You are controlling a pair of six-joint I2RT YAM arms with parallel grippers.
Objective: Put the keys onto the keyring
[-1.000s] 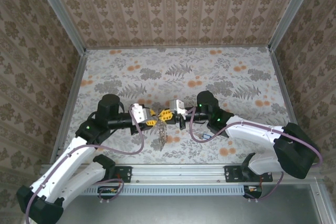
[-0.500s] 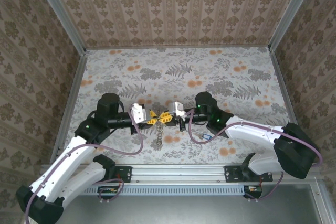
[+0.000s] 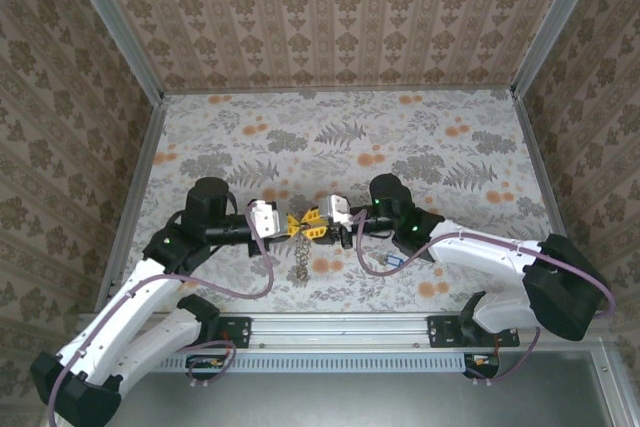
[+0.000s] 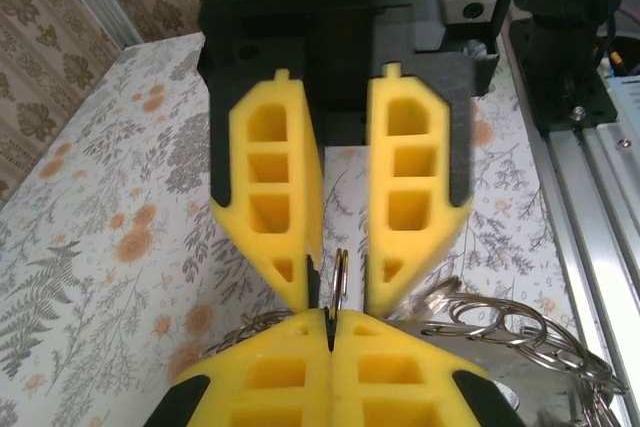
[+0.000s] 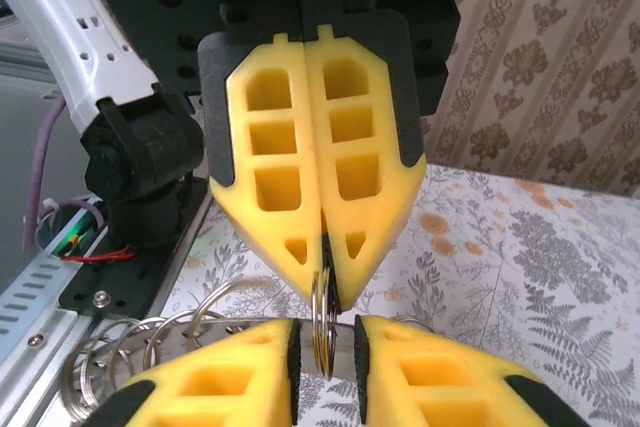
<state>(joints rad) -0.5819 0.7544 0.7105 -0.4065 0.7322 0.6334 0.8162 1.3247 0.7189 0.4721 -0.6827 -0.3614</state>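
Now you have the two arms meeting tip to tip above the near middle of the floral-patterned table top (image 3: 400, 137). Your left gripper (image 5: 322, 282), with its yellow block-shaped plastic fingers, is fully closed. The two fingers press flat against each other, and they pinch the keyring (image 5: 322, 337), a thin round hoop of greyish metal that you see edge-on. The hoop stands upright and sticks out from the left fingertips toward the other arm.

Your right gripper (image 4: 341, 292) has the same yellow fingers, but they stand a little apart, with a narrow gap between them. The keyring reaches into this gap. In the right wrist view there is some free space on each side of the hoop, so the right fingers seem not to press on it, though at the very tips I cannot tell if one pad touches it.

Just beside the fingertips, on the side of the arm bases, hangs a bunch of silvery linked wire rings (image 4: 500, 332). In the top view this bunch hangs down from the place where the grippers meet. I cannot tell how it joins the hoop, or whether its lower end rests on the table.
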